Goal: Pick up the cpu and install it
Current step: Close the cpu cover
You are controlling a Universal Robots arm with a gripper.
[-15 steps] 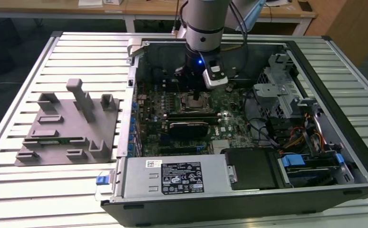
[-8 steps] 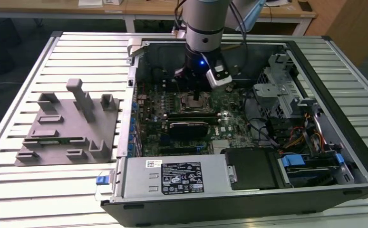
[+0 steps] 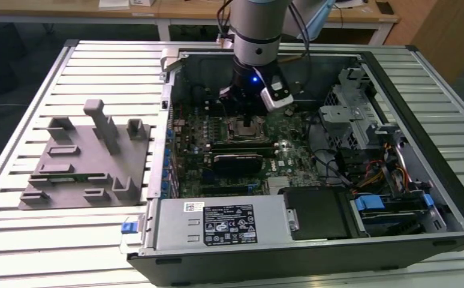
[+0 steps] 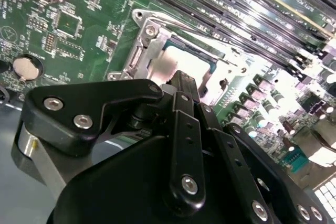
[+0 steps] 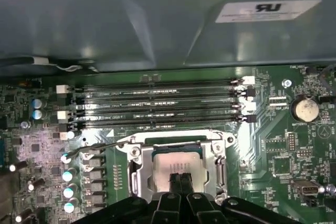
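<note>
CPU (image 5: 176, 162) lies flat in the motherboard socket (image 5: 137, 167), directly beneath my fingers (image 5: 175, 183), with its silver top framed by the socket's metal bracket. The fingers are narrow, tips pressed together with nothing between them. They seem to rest on the chip's top near one edge. Just beyond the fingertips run the memory slots (image 5: 157, 103). In the exterior view, my arm (image 3: 256, 30) stands over the open computer case (image 3: 296, 264) on the slatted tabletop (image 3: 56, 240).

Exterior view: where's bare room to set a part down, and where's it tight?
Bare table slats lie between the gray fixture and the table's near edge, and beyond the fixture's far side. Crowded: the computer case, where the hand hangs over the cpu.
</note>
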